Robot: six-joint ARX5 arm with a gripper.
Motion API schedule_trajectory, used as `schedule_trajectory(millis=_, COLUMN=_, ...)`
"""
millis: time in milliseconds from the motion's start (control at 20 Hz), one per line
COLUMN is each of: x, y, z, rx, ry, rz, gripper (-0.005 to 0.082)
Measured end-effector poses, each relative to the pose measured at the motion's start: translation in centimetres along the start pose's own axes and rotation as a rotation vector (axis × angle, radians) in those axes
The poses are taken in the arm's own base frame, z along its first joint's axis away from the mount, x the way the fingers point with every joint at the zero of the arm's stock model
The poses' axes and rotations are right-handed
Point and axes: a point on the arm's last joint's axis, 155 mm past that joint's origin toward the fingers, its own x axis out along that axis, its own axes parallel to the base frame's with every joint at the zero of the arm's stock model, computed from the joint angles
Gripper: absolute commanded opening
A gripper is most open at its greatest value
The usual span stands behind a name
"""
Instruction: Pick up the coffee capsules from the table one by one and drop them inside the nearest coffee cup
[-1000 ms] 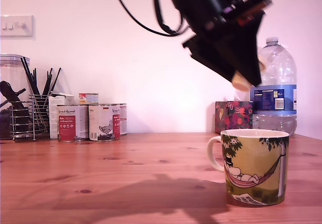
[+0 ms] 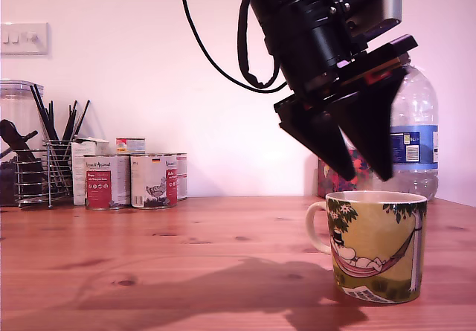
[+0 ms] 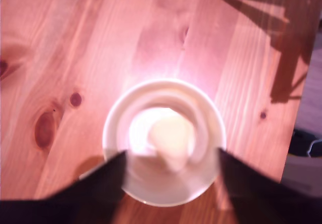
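Reddish-brown wood desk (image 2: 149, 271), grain and dark knots, against a white wall (image 2: 149, 100) with a light switch (image 2: 24, 39).

Exterior view:
- At the back on the exterior view's left are a wire utensil rack (image 2: 52, 171) and red-and-white tins (image 2: 130, 181).
- At the back on the right are a water bottle (image 2: 416, 141) and a floral box (image 2: 333, 176).
- The mug (image 2: 375, 245) stands upright on the desk at front right, handle towards the left.
- The end effector (image 2: 368, 173) hangs tilted just above the mug rim, not touching it. A black cable (image 2: 216, 45) loops behind it.
- The arm's shadow (image 2: 245, 290) lies on the desk.

Wrist view:
- Looking straight down into the mug, the two dark fingers (image 3: 95, 183) are spread wide, one at each side of the rim, and grip nothing.
- A cream capsule (image 3: 171, 138) shows inside the rim circle, blurred. Cannot tell if it rests on the bottom or is in mid-air.
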Motion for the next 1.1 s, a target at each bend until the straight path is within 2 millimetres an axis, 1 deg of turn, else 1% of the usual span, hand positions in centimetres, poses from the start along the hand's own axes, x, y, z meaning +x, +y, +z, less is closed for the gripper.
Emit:
schedule_trajectory(millis=200, x=0.0, y=0.1, z=0.4, rx=-0.001, ry=-0.015, rz=0.002, gripper=0.0782)
schedule_trajectory(millis=300, x=0.0, y=0.0, z=0.4, rx=-0.001, ry=-0.016, rz=-0.003, gripper=0.0759)
schedule_trajectory(millis=350, x=0.0, y=-0.1, z=0.4, rx=-0.001, ry=-0.016, rz=-0.006, gripper=0.0679)
schedule_trajectory(millis=400, x=0.0, y=-0.2, z=0.4, rx=-0.001, ry=-0.018, rz=-0.012, gripper=0.051)
schedule_trajectory(millis=500, x=0.0, y=-0.5, z=0.5, rx=-0.001, ry=-0.022, rz=-0.029, gripper=0.0061)
schedule_trajectory(millis=550, x=0.0, y=-0.7, z=0.7, rx=0.0, ry=-0.029, rz=-0.041, gripper=-0.0019)
schedule_trajectory(millis=650, x=-0.3, y=-0.9, z=1.5, rx=0.006, ry=-0.064, rz=-0.052, gripper=-0.0024)
schedule_trajectory(millis=800, x=-1.8, y=-0.7, z=3.2, rx=0.0, ry=-0.135, rz=-0.042, gripper=-0.0024)
schedule_trajectory(millis=900, x=-4.0, y=-0.1, z=5.0, rx=-0.006, ry=-0.24, rz=-0.017, gripper=-0.0024)
schedule_trajectory(millis=950, x=-5.3, y=0.1, z=5.5, rx=-0.01, ry=-0.296, rz=-0.005, gripper=-0.0024)
schedule_trajectory(millis=1000, x=-6.8, y=0.3, z=5.5, rx=-0.011, ry=-0.348, rz=0.008, gripper=-0.0024)
schedule_trajectory(millis=1100, x=-9.3, y=1.2, z=5.7, rx=-0.026, ry=-0.445, rz=0.046, gripper=-0.0024)
